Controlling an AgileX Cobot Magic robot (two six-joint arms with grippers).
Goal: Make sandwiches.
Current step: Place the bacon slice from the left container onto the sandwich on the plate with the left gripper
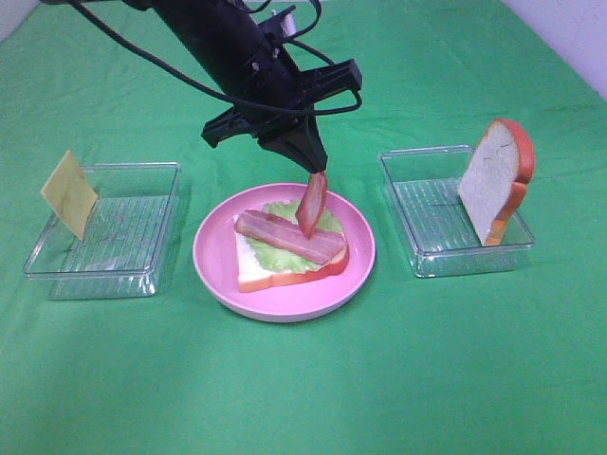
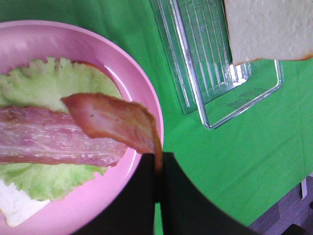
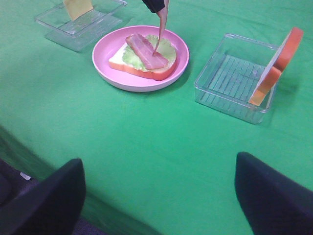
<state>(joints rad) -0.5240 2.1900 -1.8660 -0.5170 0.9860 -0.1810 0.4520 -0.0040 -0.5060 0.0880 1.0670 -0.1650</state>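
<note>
On the pink plate [image 1: 213, 256] lies a white bread slice [image 1: 256, 270] with orange-brown crust, pale green lettuce [image 1: 270, 254] and one reddish bacon strip [image 1: 285, 237] on top. My left gripper [image 1: 311, 173] is shut on a second bacon strip [image 1: 311, 204], which hangs just above the stack; in the left wrist view the gripper [image 2: 157, 166] pinches one end of the strip [image 2: 112, 120]. A second bread slice [image 1: 495, 180] leans in the right clear tray [image 1: 427, 251]. A yellow cheese square [image 1: 69, 194] leans in the left clear tray [image 1: 142, 275]. My right gripper [image 3: 161, 196] is open and empty, well short of the plate [image 3: 105, 63].
The green cloth [image 1: 303, 379] covers the table. The left arm and its cables [image 1: 228, 47] reach in from the back left over the plate. In the right wrist view the table's near edge [image 3: 29, 147] drops off to a dark floor.
</note>
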